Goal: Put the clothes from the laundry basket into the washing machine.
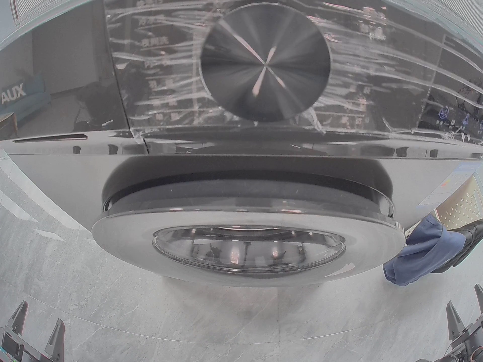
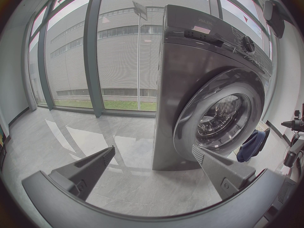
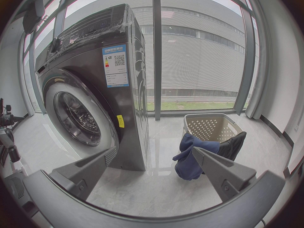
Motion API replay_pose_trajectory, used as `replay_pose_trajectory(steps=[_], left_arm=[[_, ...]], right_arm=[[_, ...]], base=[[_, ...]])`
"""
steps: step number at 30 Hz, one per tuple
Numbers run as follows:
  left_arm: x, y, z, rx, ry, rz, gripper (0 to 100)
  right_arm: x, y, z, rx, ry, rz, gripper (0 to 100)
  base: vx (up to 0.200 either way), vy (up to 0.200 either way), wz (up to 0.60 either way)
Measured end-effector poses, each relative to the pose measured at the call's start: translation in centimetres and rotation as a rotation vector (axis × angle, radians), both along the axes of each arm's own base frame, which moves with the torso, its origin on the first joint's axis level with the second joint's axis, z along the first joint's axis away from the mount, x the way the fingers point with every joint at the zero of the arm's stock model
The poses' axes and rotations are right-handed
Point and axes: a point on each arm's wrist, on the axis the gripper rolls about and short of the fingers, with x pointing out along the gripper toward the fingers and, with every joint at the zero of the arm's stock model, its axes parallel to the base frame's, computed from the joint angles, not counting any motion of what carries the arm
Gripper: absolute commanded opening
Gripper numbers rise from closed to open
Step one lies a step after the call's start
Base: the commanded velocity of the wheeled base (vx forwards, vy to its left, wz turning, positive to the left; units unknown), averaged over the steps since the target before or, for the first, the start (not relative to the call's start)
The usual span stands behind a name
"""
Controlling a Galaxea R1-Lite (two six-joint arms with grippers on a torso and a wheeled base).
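Hovering low over the pale tiled floor (image 1: 201,318), the left tool (image 1: 40,312) and the right tool (image 1: 464,296) both stood wide open and held nothing, each arm kept low with its fingers aimed forward at the washing machine (image 1: 251,152). Just beyond them, the machine's round glass door (image 1: 246,247) was shut. Farther off on the robot's right, beside the machine, the laundry basket (image 3: 218,124) stood on the floor with a blue garment (image 3: 190,162) and a dark garment (image 3: 232,146) draped over its near rim.
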Motion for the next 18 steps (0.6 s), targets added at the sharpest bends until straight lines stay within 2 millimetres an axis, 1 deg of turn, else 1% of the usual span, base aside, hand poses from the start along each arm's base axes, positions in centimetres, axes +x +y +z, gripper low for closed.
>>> replay_pose_trajectory(steps=[1, 15, 17, 18], left_arm=[[0.0, 0.0, 0.0, 0.000, 0.000, 0.000, 100], [0.0, 0.0, 0.0, -0.002, 0.000, 0.000, 100], [0.0, 0.0, 0.0, -0.002, 0.000, 0.000, 100], [0.0, 0.0, 0.0, -0.002, 0.000, 0.000, 100]], right_arm=[[0.0, 0.0, 0.0, 0.000, -0.001, 0.000, 100], [0.0, 0.0, 0.2, -0.006, -0.019, 0.008, 100], [-0.2, 0.0, 0.9, 0.000, -0.052, 0.009, 100], [-0.4, 0.0, 1.6, 0.003, -0.081, 0.011, 100]], base=[[-0.200, 0.000, 0.00], [0.000, 0.000, 0.00], [0.000, 0.000, 0.00], [0.000, 0.000, 0.00]])
